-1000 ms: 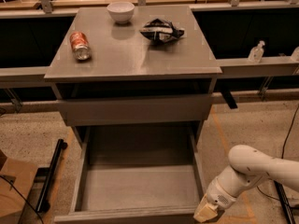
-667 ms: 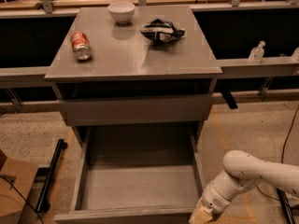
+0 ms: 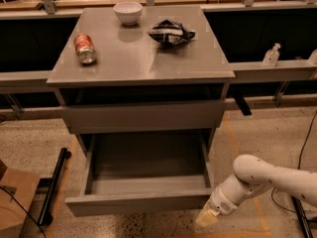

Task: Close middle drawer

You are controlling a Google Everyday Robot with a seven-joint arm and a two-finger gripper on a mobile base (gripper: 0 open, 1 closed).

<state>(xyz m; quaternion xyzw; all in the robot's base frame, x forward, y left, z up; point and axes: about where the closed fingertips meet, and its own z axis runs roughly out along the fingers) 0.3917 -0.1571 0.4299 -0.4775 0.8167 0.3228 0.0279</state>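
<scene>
Camera view: a grey cabinet (image 3: 141, 66) is shown with its middle drawer (image 3: 138, 203) drawn well out toward the near side, below the taller upper drawer front (image 3: 143, 115), which is pushed in. The drawer's tray lies open side up. Its low front panel is faced toward the near side with its long axis running left to right, and its travel runs near to far. The panel is seen slightly farther in than a second ago, so closing is judged to have begun, with most of the travel still to be covered.

The white arm (image 3: 267, 175) is reached in from the right. The gripper (image 3: 207, 217) has been shifted leftward and farther with the panel, and is placed just beside its right end. Contact cannot be confirmed, and whether the gripper is wide or narrow cannot be told.

A chip bag (image 3: 171, 32), a red can (image 3: 84, 48) and a white bowl (image 3: 128, 11) are left on the cabinet top.
</scene>
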